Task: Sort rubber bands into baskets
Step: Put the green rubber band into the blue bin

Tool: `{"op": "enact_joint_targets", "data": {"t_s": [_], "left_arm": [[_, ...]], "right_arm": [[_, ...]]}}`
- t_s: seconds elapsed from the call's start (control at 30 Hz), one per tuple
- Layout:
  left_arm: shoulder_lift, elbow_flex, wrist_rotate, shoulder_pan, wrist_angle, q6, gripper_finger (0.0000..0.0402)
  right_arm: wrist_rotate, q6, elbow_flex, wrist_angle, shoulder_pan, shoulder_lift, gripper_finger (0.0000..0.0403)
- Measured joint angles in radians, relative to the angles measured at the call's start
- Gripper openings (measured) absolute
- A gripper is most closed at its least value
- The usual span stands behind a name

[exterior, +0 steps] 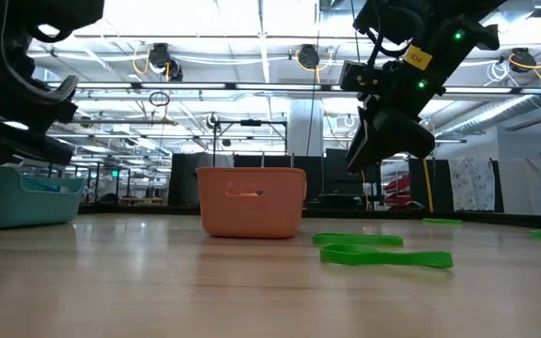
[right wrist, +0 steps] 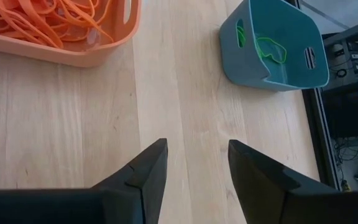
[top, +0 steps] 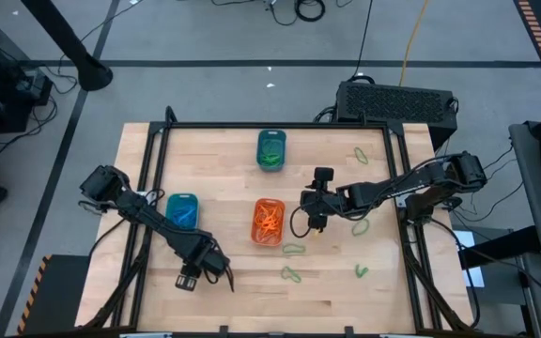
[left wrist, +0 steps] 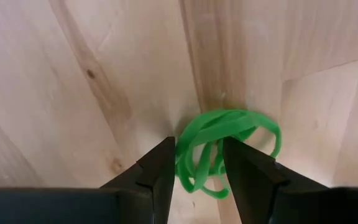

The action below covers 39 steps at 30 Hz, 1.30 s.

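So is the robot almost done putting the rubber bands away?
Not quite. The orange basket is well filled, and the other two hold some. The left hand is open around green bands. Several green rubber bands lie loose on the table. The right hand is empty.

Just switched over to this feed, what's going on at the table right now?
Rubber bands are being sorted by colour. The left gripper has a bunch of green bands between its open fingers near the table's front edge. The right gripper hangs open and empty over bare wood beside the orange basket, which is full of orange bands. The dark teal basket already has green ones; several green bands still lie loose on the right.
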Motion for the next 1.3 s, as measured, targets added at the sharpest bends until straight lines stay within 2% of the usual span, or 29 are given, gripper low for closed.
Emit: {"op": "enact_joint_targets", "data": {"t_s": [0.43, 0.53, 0.73, 0.87, 1.07, 1.2, 1.3], "left_arm": [[0.0, 0.013, -0.001, 0.012, -0.002, 0.021, 0.0133], [0.0, 0.013, -0.001, 0.023, -0.002, 0.021, 0.0106], [0.0, 0.013, 0.0, 0.046, -0.002, 0.02, 0.0017], [0.0, 0.014, 0.016, 0.054, -0.005, 0.019, 0.0007], [-0.013, 0.078, 0.041, 0.073, -0.193, 0.025, 0.0003], [-0.042, 0.144, -0.011, 0.085, -0.303, 0.027, 0.0002], [-0.081, 0.186, -0.073, 0.091, -0.32, 0.026, 0.0002]], "right_arm": [[0.0, 0.0, 0.0, 0.0, 0.0, 0.0, 0.0162], [0.0, -0.001, 0.0, 0.0, 0.0, 0.0, 0.0162], [0.0, -0.002, 0.0, 0.0, 0.0, 0.0, 0.0162], [0.0, -0.002, 0.0, 0.0, 0.0, 0.0, 0.0162], [0.0, -0.002, 0.0, 0.0, 0.0, 0.0, 0.0162], [0.0, -0.002, 0.0, 0.001, 0.0, 0.0, 0.0162], [0.0, -0.002, 0.0, 0.0, 0.0, 0.0, 0.0162]]}}
